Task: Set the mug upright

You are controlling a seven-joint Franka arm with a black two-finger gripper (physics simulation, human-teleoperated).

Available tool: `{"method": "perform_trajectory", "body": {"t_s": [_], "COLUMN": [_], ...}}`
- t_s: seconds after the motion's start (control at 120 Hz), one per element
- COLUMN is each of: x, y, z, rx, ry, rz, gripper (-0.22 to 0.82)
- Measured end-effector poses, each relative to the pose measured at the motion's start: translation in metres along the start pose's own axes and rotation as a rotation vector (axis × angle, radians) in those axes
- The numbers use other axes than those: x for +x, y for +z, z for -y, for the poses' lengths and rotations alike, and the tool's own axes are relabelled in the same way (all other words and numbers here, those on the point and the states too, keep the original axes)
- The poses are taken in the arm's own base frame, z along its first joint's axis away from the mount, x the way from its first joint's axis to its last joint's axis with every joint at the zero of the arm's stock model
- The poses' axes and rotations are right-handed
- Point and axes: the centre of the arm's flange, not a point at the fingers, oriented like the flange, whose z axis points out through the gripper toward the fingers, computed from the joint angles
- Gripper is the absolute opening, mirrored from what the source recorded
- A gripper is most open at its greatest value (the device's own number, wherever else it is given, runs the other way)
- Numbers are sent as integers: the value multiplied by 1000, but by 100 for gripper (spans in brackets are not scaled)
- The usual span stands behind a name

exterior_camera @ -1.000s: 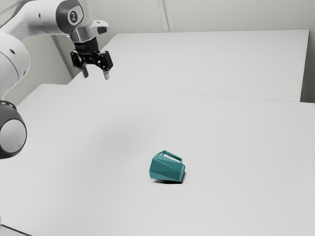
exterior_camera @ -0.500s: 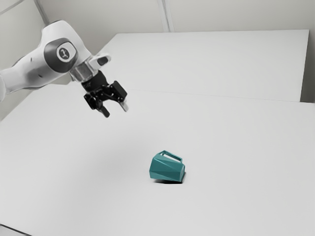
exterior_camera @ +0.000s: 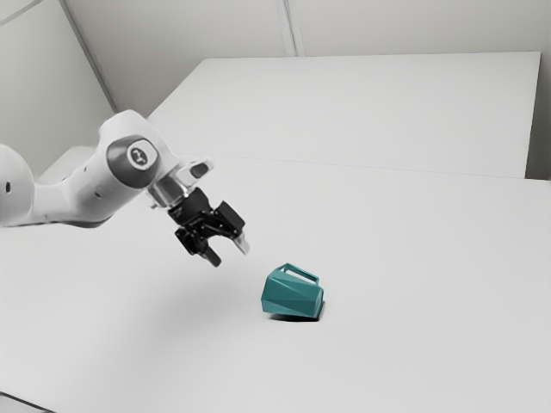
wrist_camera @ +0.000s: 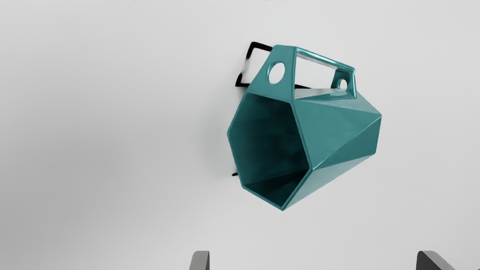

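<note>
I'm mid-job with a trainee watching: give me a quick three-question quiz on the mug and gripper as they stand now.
1. How does the mug lie? A) upright on its base; B) on its side; C) upside down on its rim.
2. Fill in: the mug is toward the exterior view's ____ from the gripper.
3. True or false: the gripper is shut on the mug.

Key: 1. B; 2. right; 3. false

Teal faceted mug (exterior_camera: 293, 296) lay on its side on bench (exterior_camera: 387, 366); mouth (wrist_camera: 270, 146) faced sideways, angular handle (wrist_camera: 282, 54) stood clear of bench.
</note>
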Motion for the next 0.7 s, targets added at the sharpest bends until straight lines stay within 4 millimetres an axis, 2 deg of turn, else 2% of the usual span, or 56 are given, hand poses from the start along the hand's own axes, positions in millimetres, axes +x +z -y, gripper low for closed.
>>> {"method": "perform_trajectory", "body": {"t_s": [0.233,0.467,0.7], "x": [13,9,15], "y": [32,63,87], "z": [13,23,26], "rx": [-73,-146,-183], "ry": [27,51,111], "rz": [-16,-23,-43], "gripper": [60,60,60]}}
